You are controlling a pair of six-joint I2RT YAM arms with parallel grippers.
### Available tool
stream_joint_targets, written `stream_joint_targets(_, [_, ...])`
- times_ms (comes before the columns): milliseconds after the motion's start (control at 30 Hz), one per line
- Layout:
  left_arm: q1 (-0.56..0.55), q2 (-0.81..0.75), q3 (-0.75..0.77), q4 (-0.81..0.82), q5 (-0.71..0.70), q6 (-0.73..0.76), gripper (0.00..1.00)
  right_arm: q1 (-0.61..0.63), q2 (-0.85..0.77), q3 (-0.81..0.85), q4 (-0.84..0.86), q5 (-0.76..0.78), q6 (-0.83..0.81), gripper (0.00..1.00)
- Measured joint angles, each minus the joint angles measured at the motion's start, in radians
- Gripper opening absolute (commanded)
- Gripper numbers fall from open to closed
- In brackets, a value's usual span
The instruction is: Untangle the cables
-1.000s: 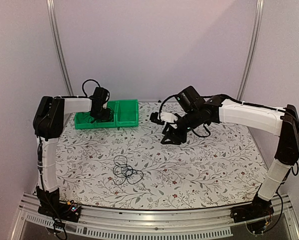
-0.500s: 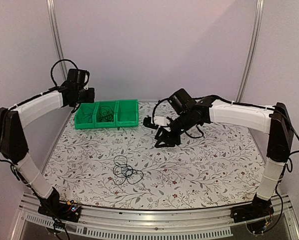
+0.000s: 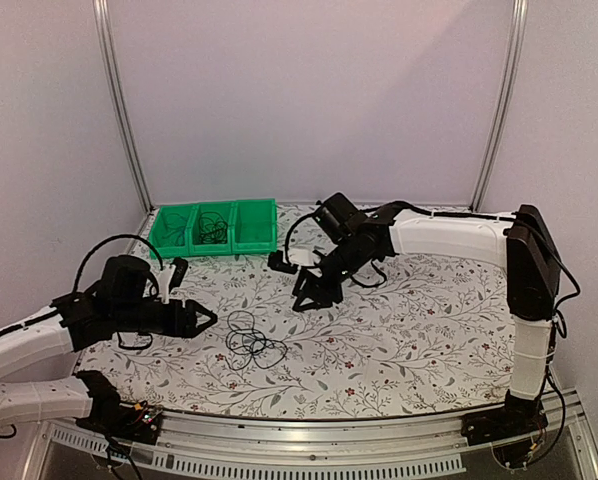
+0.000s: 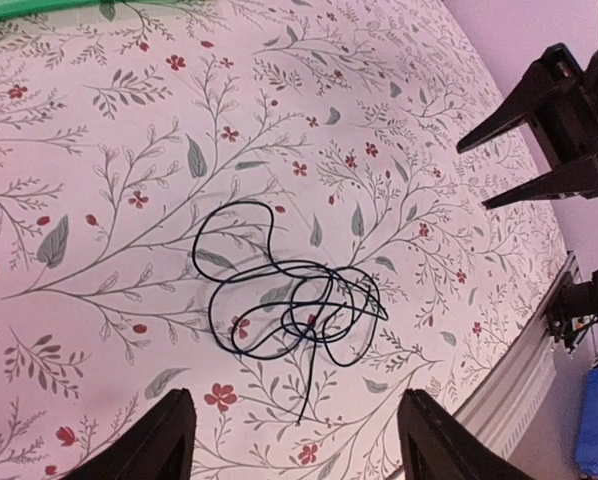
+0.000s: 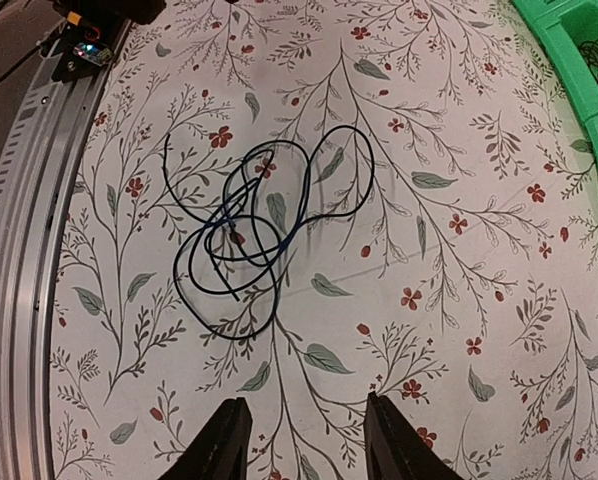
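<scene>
While both arms reach out over the floral worktop [image 3: 409,330], one loose bundle of cables [image 3: 249,342] lies flat on it toward the front, between the two arms. Its thin black loops overlap so much that the separate wires cannot be counted, though one free end pokes out of the tangle. Low beside the bundle and pointing at it, the left arm's fingers [image 4: 297,445], two of them, stand spread wide with nothing between them. Behind the bundle and above the worktop, the right arm's fingers [image 5: 307,440], also two, stand apart at a narrower gap and hold nothing. One green bin [image 3: 214,228] with three compartments sits at the back left, well apart from the bundle. Two of those compartments, the left and the middle, hold more thin dark wires.
</scene>
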Motion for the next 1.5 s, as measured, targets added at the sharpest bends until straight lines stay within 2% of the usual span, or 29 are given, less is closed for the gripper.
stream_joint_targets(67, [-0.021,-0.047,-0.035,0.003,0.013,-0.051,0.65,0.0,0.003,0.006,0.002,-0.008,0.011,0.43])
stream_joint_targets(100, [-0.03,-0.047,-0.044,0.005,0.015,-0.071,0.59,0.0,0.004,0.007,0.004,-0.013,0.016,0.43])
stream_joint_targets(233, [-0.044,0.042,-0.061,0.033,0.022,-0.122,0.49,0.001,0.004,0.007,0.005,-0.023,0.031,0.43])
stream_joint_targets(400, [-0.105,0.218,-0.076,0.045,0.011,-0.143,0.48,0.002,0.004,0.007,0.005,-0.022,0.04,0.43])
stream_joint_targets(567, [-0.16,0.239,-0.084,0.069,0.007,-0.152,0.45,0.002,0.004,0.007,0.006,-0.02,0.041,0.43])
stream_joint_targets(967, [-0.17,0.313,-0.091,0.153,0.002,-0.138,0.0,0.002,0.004,0.007,0.014,-0.008,0.044,0.44])
stream_joint_targets(1167, [-0.171,0.282,-0.06,0.129,-0.021,-0.116,0.0,0.003,0.015,0.013,0.02,-0.014,0.035,0.54])
stream_joint_targets(1367, [-0.171,0.144,0.098,0.063,-0.077,-0.082,0.0,0.017,0.018,0.016,0.089,-0.086,0.01,0.64])
stream_joint_targets(1500, [-0.171,0.112,0.188,0.055,-0.08,-0.067,0.0,0.042,0.023,0.052,0.149,-0.128,0.006,0.69])
